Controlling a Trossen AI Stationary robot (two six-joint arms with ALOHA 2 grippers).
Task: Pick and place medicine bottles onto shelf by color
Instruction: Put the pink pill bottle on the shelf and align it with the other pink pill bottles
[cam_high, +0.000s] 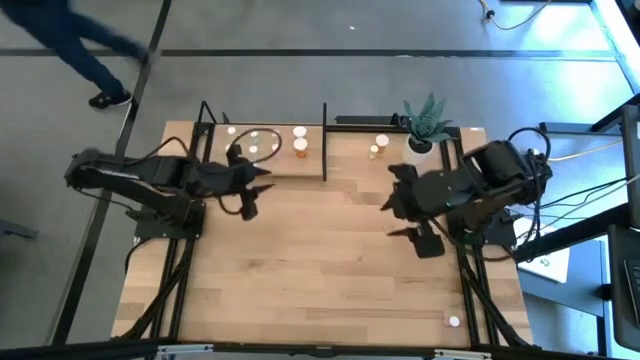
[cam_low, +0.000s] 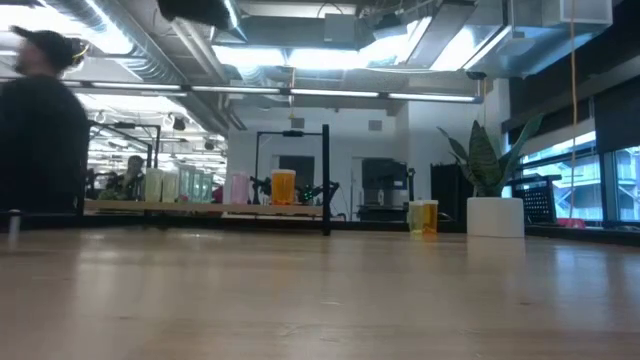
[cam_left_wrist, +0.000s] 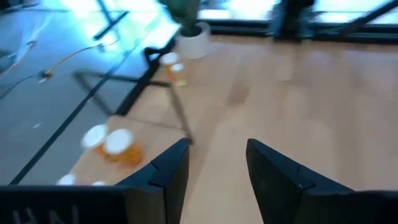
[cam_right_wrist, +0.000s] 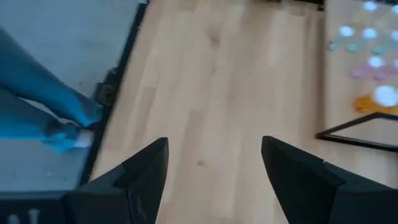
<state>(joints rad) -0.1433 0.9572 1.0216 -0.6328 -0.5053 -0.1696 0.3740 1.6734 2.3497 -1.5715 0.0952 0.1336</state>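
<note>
The shelf (cam_high: 285, 165) – a pale wood board framed in thin black metal – lies with its long axis along the table's far edge. Upright white-capped medicine bottles (cam_high: 299, 146) are seen on it – orange, pink, green; no label is readable. Beside the shelf, the left gripper (cam_high: 252, 190) is held open and empty; well right of the shelf, the right gripper (cam_high: 403, 210) is spread wide, also empty.

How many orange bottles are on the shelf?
2 orange bottles: one and another side by side near the shelf divider bar; others may be hidden behind the left gripper.
</note>
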